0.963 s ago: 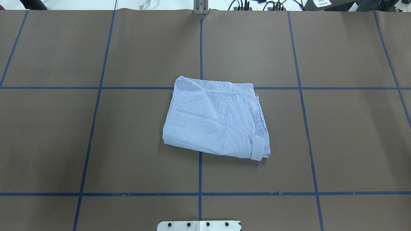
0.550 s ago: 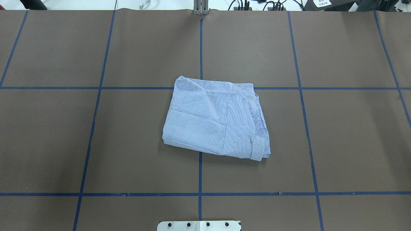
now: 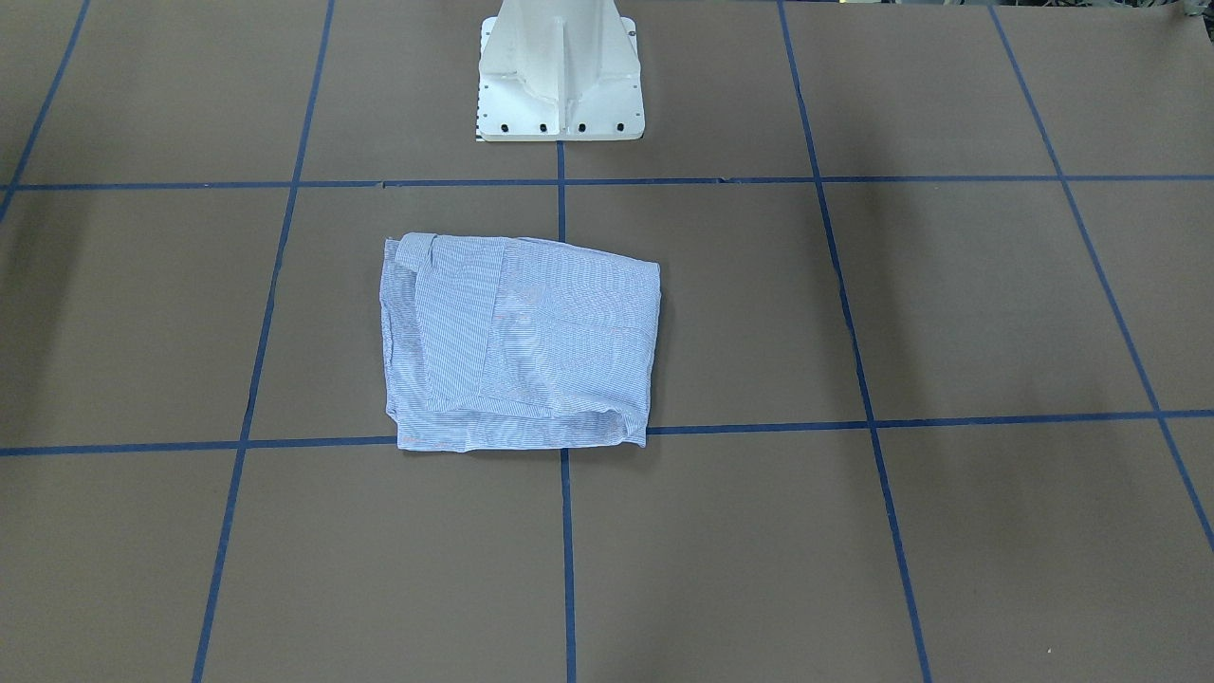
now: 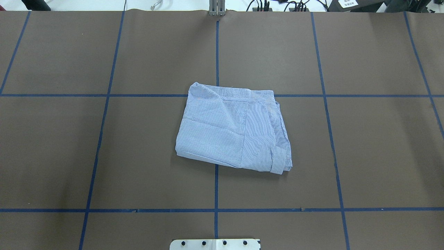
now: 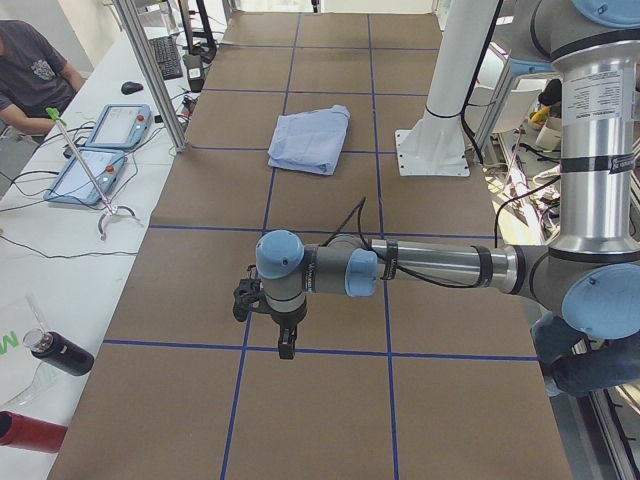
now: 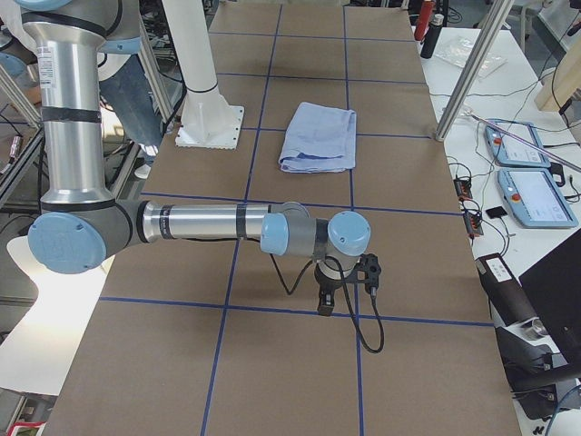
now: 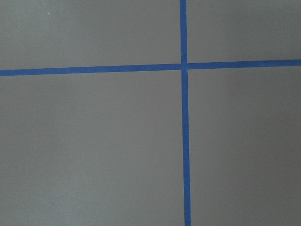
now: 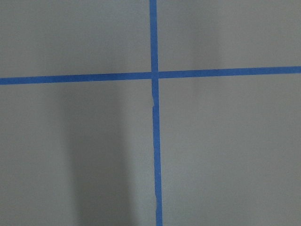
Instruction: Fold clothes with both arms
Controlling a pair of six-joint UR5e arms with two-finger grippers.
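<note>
My left arm (image 5: 430,265) stretches level over the table's end on my left, with my left gripper (image 5: 287,345) pointing straight down, well above a strip of blue tape (image 5: 400,356). From that side view I cannot tell whether it is wide or narrow. My left wrist camera shows only the brown table (image 7: 94,141) and a crossing of tape lines. My right arm (image 6: 209,222) mirrors this at the other end. My right gripper (image 6: 325,304) hangs downward well above the brown surface near another tape line, and there too I cannot tell how far its fingers are spread. Neither gripper holds or touches any cloth. Between the two arms, in front of my white pedestal (image 3: 560,71), the shirt (image 4: 232,130) lies flat on the table as a compact, roughly square folded packet, well apart from both grippers. It sits over the middle crossing of the tape grid, its far edge along one cross line. One buttoned cuff (image 4: 277,161) shows at its near corner on my right, and a sleeve runs along that side. Beyond the table's far long side, a person (image 5: 30,70) sits at a white bench with two tablet-like pendants (image 5: 95,175).
</note>
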